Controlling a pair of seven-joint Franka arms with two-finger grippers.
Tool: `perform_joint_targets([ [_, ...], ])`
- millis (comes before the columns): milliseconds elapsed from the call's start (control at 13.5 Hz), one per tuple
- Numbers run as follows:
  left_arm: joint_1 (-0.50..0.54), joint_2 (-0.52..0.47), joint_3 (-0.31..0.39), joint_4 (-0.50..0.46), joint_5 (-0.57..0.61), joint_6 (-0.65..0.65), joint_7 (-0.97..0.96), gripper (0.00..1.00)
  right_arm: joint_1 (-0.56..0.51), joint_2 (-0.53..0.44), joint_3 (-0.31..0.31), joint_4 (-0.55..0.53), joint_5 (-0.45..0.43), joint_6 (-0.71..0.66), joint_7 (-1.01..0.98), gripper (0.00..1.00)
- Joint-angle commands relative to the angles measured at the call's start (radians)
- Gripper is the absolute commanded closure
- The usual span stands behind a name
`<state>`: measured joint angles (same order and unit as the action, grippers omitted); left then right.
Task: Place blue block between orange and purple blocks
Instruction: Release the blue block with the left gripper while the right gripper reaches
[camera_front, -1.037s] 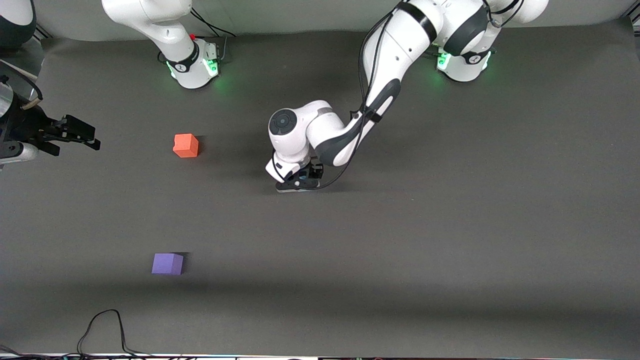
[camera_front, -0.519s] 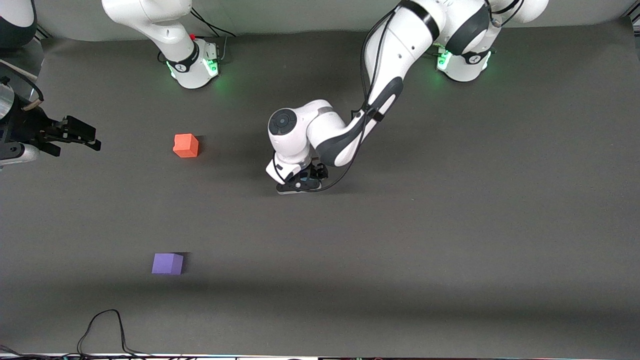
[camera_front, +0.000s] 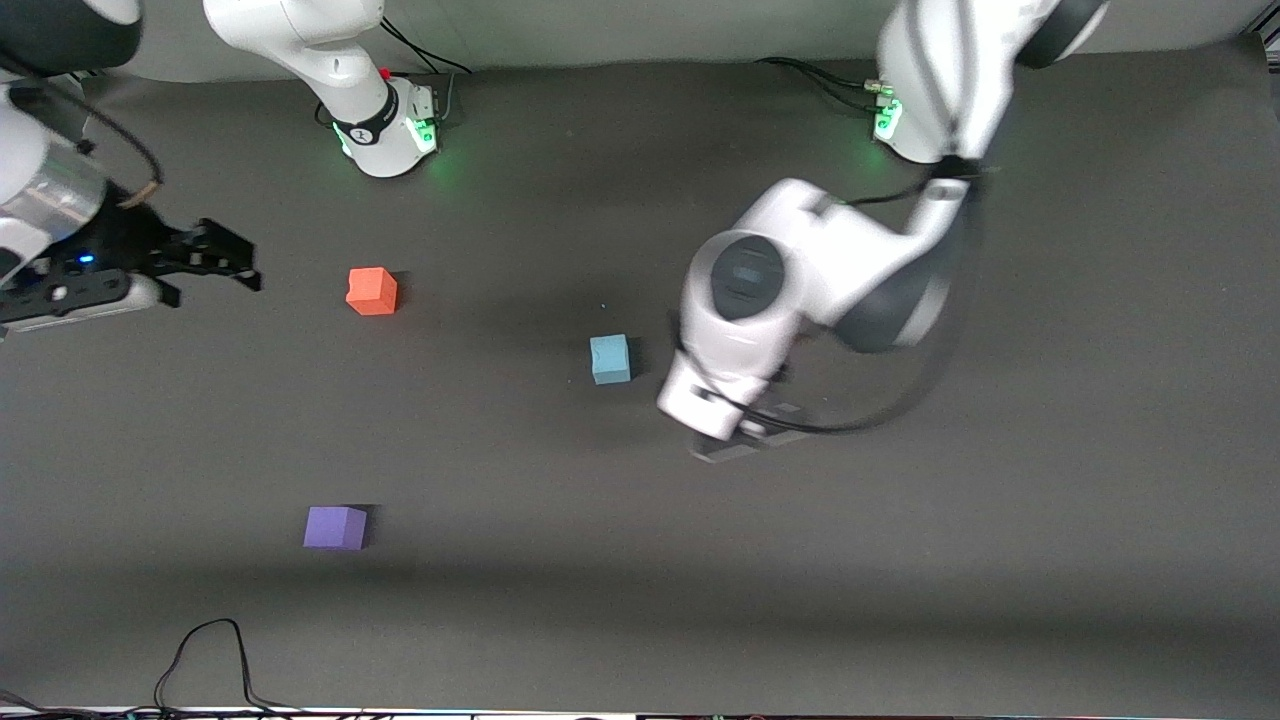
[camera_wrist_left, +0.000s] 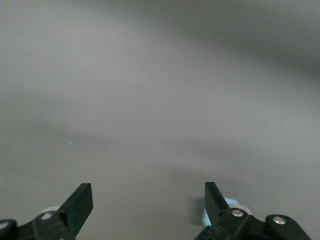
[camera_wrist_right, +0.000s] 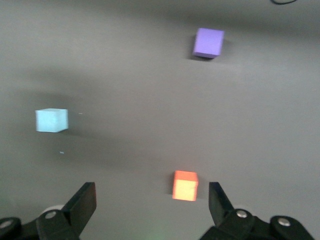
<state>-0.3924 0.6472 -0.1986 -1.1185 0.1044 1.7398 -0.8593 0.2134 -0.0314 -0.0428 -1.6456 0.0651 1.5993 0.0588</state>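
Blue block (camera_front: 610, 359) sits free mid-worktop, not between orange (camera_front: 372, 291) and purple (camera_front: 335, 527); I see both claws spread, left claw (camera_wrist_left: 145, 207), right claw (camera_wrist_right: 150, 205).

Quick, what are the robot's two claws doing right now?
Left gripper: open, holding nothing.
Right gripper: open, holding nothing.

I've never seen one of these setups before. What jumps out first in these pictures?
Three small coloured cubes on a dark table: the blue block near the middle, the orange block toward the right arm's end, the purple block nearer the front camera than the orange one. The left gripper, open and empty, hangs beside the blue block; the right gripper, open, is moving high above the table.
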Motion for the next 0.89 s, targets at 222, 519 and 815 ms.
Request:
perform_joint_targets([
  [222, 0.341, -0.340, -0.010, -0.419, -0.051, -0.009, 0.441, 0.00, 0.377, 0.088, -0.003, 0.117, 0.013, 0.014, 0.520, 0.00],
  [519, 0.518, -0.518, -0.010, -0.625, -0.054, 0.004, 0.759, 0.00, 0.549, 0.197, -0.002, 0.219, 0.036, 0.011, 0.679, 0.00],
  [815, 0.593, -0.583, -0.005, -0.658, -0.071, -0.011, 0.879, 0.00, 0.575, 0.226, -0.002, 0.207, 0.056, 0.017, 0.673, 0.00],
])
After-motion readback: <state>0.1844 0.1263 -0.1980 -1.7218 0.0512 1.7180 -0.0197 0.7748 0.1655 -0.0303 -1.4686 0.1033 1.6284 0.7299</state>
